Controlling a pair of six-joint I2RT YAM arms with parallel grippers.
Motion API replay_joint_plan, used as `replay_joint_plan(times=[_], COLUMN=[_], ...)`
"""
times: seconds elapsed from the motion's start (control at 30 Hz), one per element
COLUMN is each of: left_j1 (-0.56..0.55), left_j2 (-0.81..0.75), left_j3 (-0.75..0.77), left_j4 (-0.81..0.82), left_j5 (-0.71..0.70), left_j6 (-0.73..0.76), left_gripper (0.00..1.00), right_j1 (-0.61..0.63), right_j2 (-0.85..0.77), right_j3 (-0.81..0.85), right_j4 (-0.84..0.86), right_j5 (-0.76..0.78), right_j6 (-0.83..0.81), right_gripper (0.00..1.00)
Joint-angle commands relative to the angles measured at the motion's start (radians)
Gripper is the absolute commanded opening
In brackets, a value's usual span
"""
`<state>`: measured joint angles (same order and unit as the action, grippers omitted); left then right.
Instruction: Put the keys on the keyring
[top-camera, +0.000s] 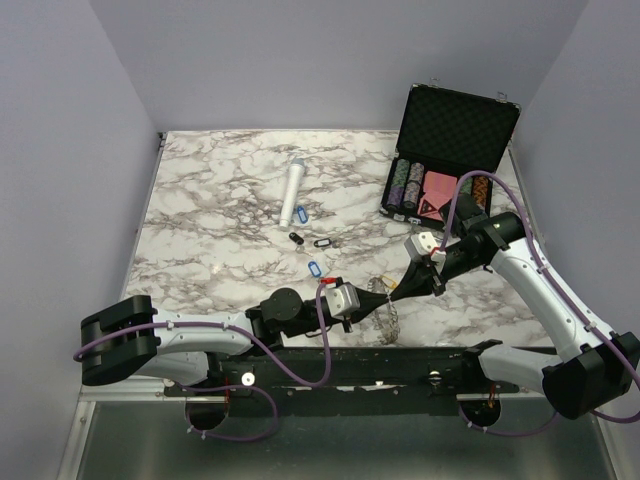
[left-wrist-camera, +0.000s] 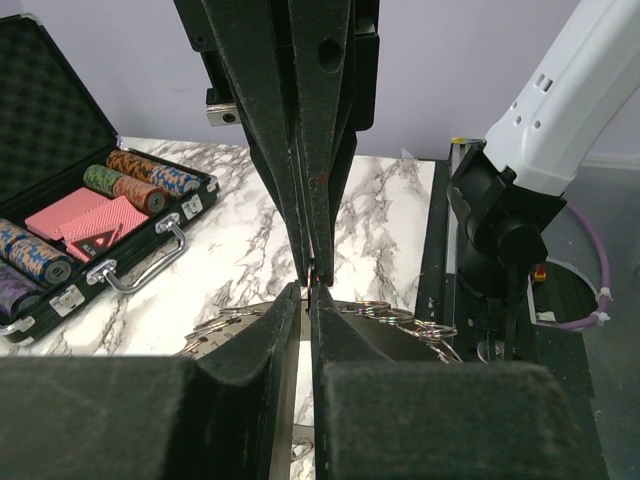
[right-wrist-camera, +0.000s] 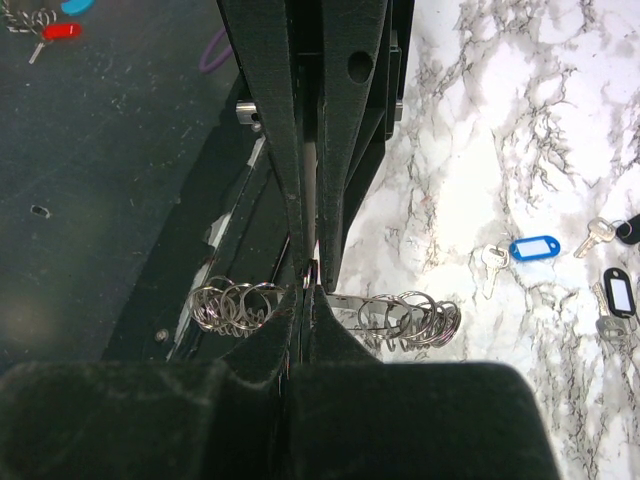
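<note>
Tips of left hand (top-camera: 383, 298), right hand (top-camera: 395, 293) at keyring (top-camera: 388, 322).

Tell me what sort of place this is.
Probably a lab robot cell: marble-patterned tabletop boxed in by plain lavender walls, left arm and right arm mounted at its near edge, staged props like the poker chip case.
</note>
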<state>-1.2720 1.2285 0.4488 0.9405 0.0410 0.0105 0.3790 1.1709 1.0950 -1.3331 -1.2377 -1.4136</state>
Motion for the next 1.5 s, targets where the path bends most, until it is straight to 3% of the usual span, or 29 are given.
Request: replay_joint_plan(times=[0.0, 0.63, 0.73, 0.87, 0.93, 0.97, 1.03, 1.1, 1.27, 1.47], left_j1=[-0.001, -0.001, -0.001, 0.0, 0.003, 0.011, 0.031, 0.057, 0.12, 0.134], left_j2=[-0.017, -0.003, -0.003, -0.007, -0.021, -0.032, -0.066, -0.116, -0.279, -0.49], left_j3=[-0.021, -0.004, -0.004, -0.015, -0.031, -0.042, -0.068, -0.079, -0.064, -0.095], left_j4=[-0.012, -0.006, -0.006, 0.0, 0.015, 0.017, -0.002, -0.073, -0.386, -0.624], left_j5=[-0.033, -0.003, 0.01, 0.019, 0.014, 0.017, 0.048, 0.101, 0.198, 0.215], left_j6=[-0.006, -0.006, -0.006, -0.055, -0.09, -0.116, -0.173, -0.236, -0.351, -0.226], left_gripper=[0.15, 0.11, 0.0, 0.0, 0.0, 0.0, 0.0, 0.0, 0.0, 0.0], right_j1=[-0.005, -0.006, -0.006, -0.009, -0.008, -0.008, -0.014, -0.02, -0.034, -0.037], right_j2=[-0.013, -0.013, -0.011, -0.016, -0.019, -0.023, -0.028, -0.033, -0.04, -0.037], right_j3=[0.034, 0.023, 0.02, 0.011, 0.009, 0.008, 0.016, 0.046, 0.046, -0.014], right_j4=[-0.048, -0.035, -0.029, -0.012, 0.001, 0.021, 0.072, 0.1, 0.176, 0.325], right_j5=[-0.062, -0.068, -0.068, -0.069, -0.068, -0.069, -0.085, -0.082, -0.048, 0.021], right_j6=[0.008, 0.018, 0.025, 0.038, 0.068, 0.103, 0.207, 0.286, 0.409, 0.547], right_gripper=[0.0, 0.0, 0.0, 0.01, 0.09, 0.18, 0.44, 0.59, 0.64, 0.65])
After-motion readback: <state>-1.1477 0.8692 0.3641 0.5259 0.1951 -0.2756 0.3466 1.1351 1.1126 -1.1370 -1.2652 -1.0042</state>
